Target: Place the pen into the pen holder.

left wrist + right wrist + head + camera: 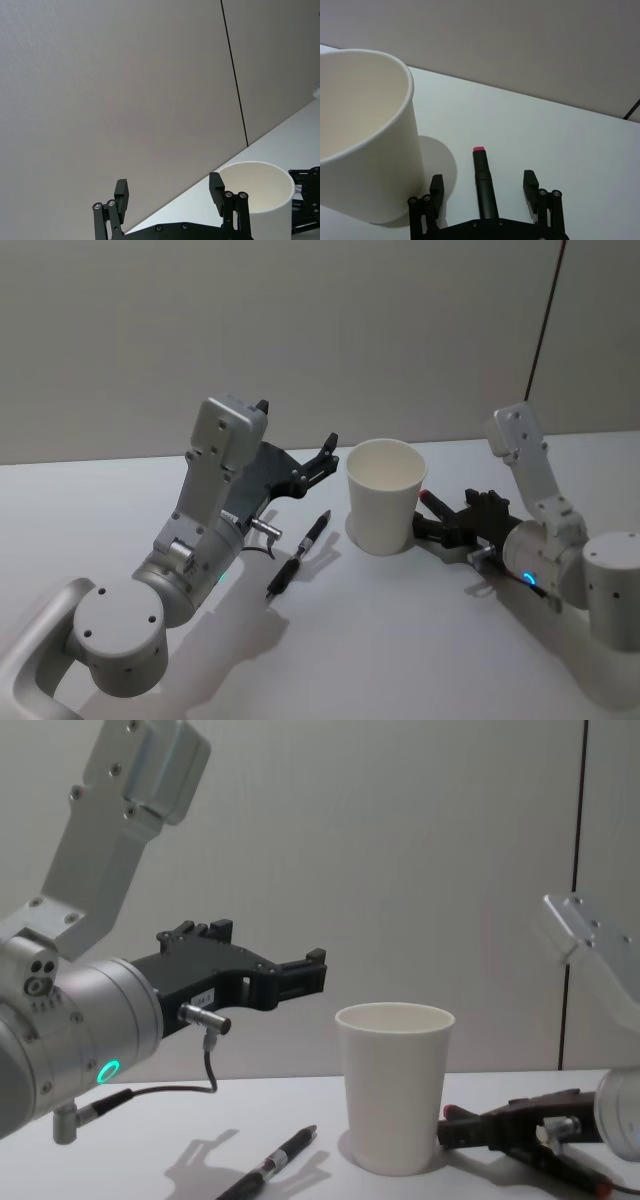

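Right fingers spread wide around pink-tipped pen beside pen holder, left fingers apart, empty

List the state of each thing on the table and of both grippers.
Cup: upright, nothing seen inside.
Black pen: lying flat, left of cup.
Left gripper: open, empty, raised.
Right gripper: open, low beside cup.
Pink-tipped pen: lying between right gripper's fingers, ungripped.

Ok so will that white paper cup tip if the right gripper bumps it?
Likely light: the pen holder looks like thin, empty paper. It narrows toward the base, so a high push could topple it. The right gripper sits low beside it; a nudge probably slides it.
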Tool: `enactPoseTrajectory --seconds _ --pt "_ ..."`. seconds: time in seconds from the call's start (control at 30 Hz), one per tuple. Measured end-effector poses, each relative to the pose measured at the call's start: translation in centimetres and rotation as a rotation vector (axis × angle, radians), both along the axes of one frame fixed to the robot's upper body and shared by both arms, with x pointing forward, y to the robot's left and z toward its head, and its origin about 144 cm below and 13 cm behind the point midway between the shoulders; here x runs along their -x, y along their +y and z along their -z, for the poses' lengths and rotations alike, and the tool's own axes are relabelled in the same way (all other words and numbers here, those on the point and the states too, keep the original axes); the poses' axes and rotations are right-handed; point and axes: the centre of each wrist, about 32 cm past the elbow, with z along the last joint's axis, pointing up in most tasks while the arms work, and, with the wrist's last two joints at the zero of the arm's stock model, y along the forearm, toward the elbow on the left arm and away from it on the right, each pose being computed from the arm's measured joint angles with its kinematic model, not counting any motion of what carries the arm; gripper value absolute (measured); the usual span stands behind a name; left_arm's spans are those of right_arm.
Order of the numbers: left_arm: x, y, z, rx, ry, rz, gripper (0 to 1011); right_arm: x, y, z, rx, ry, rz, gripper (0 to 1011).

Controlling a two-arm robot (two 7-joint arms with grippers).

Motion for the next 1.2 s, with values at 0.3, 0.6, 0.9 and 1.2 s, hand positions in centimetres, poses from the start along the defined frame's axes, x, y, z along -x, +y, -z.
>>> enactPoseTrajectory --seconds 0.3,0.6,0.9,1.2 --pt "0.00 0.00 0.00 0.000 0.000 0.000 1001 -0.14 0.23 0.31 -0.003 0.007 -0.003 963" --pt "0.00 0.00 0.00 0.000 0.000 0.000 1001 -0.19 0.37 0.46 -0.006 0.009 -0.006 753" --pt "0.00 0.00 0.00 0.000 0.000 0.000 1001 -0.22 0.41 0.54 -0.006 0.011 -0.007 683" --pt "0.00 0.00 0.00 0.000 0.000 0.000 1001 -0.23 0.44 0.57 -0.006 0.013 -0.006 622"
